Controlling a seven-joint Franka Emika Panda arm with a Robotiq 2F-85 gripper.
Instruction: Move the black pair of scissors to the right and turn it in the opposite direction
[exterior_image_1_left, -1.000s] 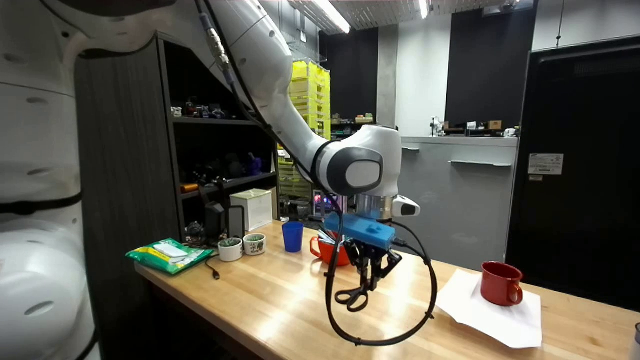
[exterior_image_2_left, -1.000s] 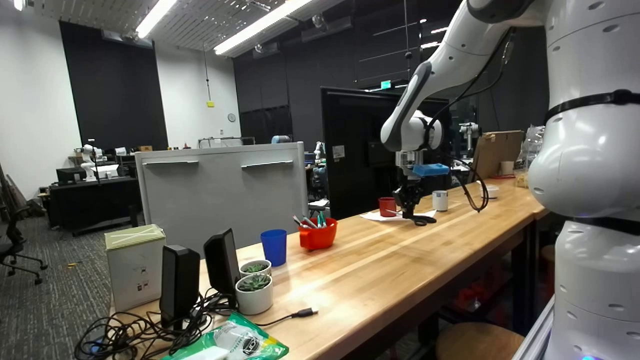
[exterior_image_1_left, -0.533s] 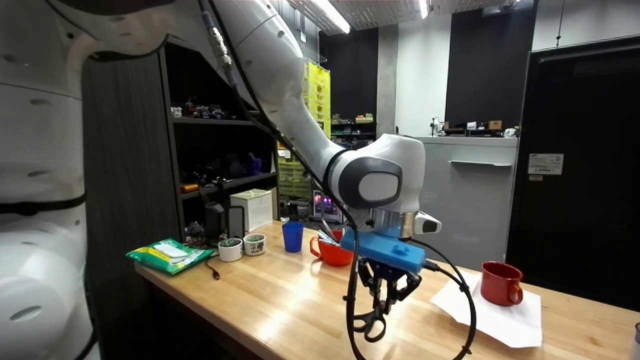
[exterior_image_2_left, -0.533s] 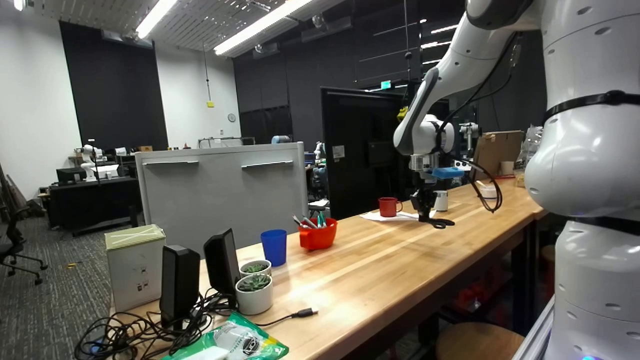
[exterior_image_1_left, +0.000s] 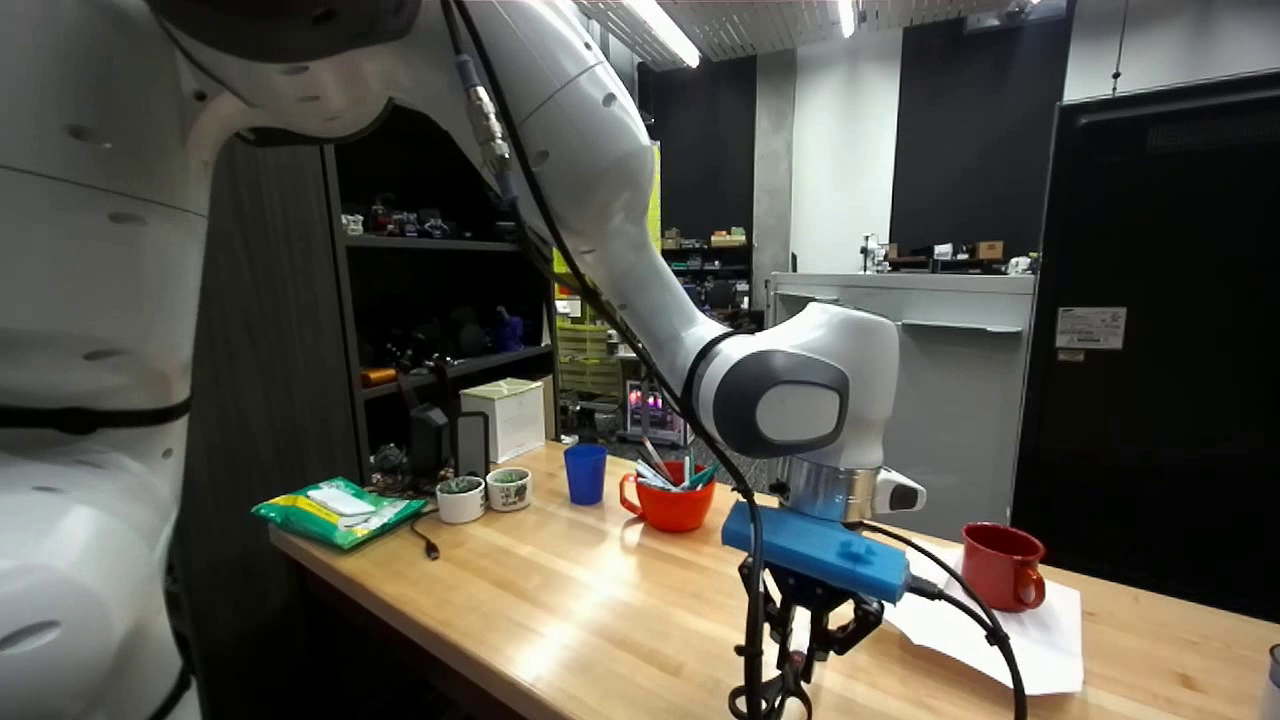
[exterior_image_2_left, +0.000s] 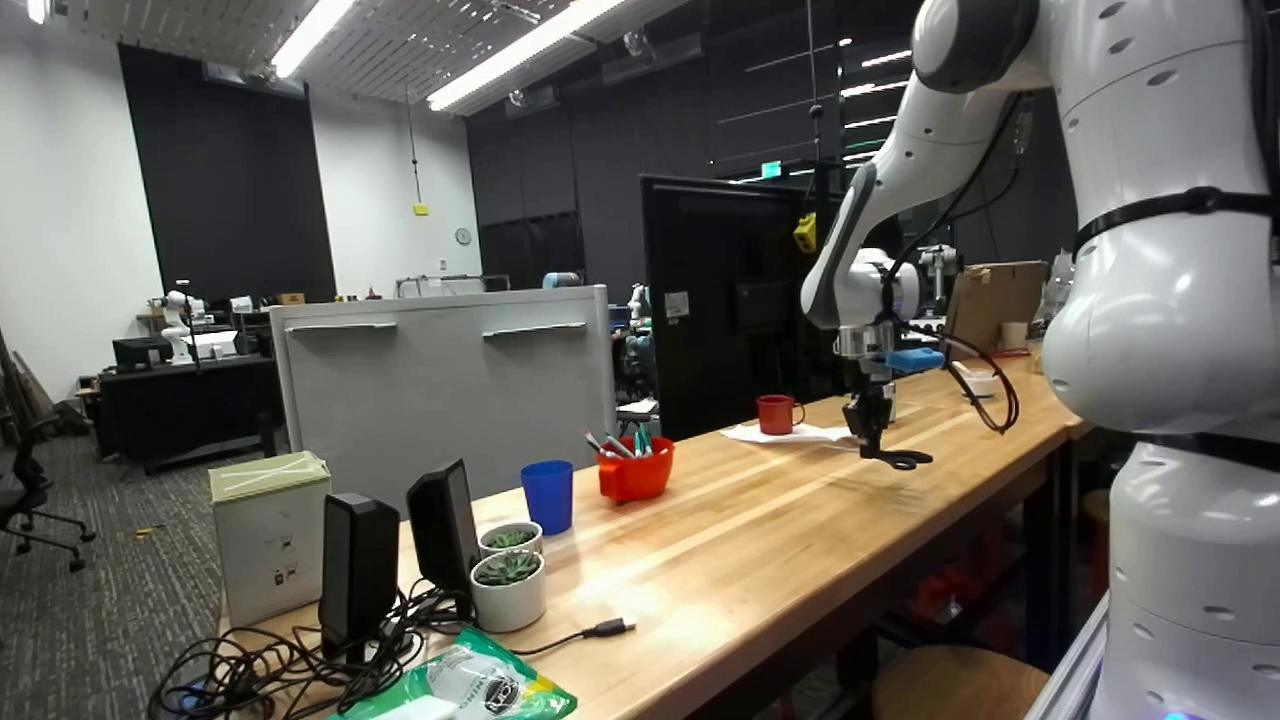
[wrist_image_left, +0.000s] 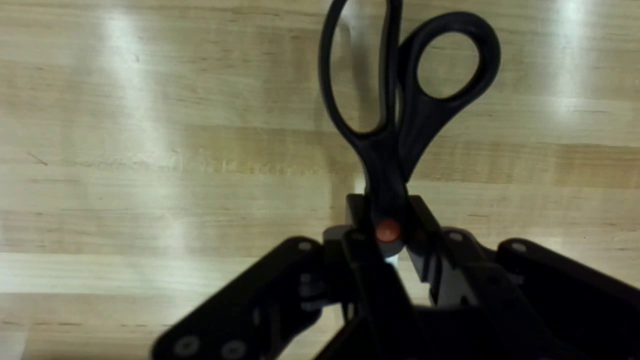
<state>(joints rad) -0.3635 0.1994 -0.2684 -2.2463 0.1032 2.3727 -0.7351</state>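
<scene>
The gripper (wrist_image_left: 388, 215) is pinching the black pair of scissors (wrist_image_left: 382, 155) at its orange pivot (wrist_image_left: 388, 230), and is holding it over the tabletop (wrist_image_left: 225, 200). In the wrist view, its two loop handles (wrist_image_left: 489, 55) are pointing away from the gripper, and the longer one is running beyond the top edge. In both exterior views, a red mug (exterior_image_1_left: 1003, 567) is standing on white paper (exterior_image_1_left: 1040, 640), and a blue cup (exterior_image_1_left: 585, 474) near a red bowl (exterior_image_1_left: 672, 510).

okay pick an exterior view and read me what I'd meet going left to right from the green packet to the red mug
In an exterior view: green packet, plant pot, second plant pot, blue cup, red bowl, black scissors, red mug.
</scene>
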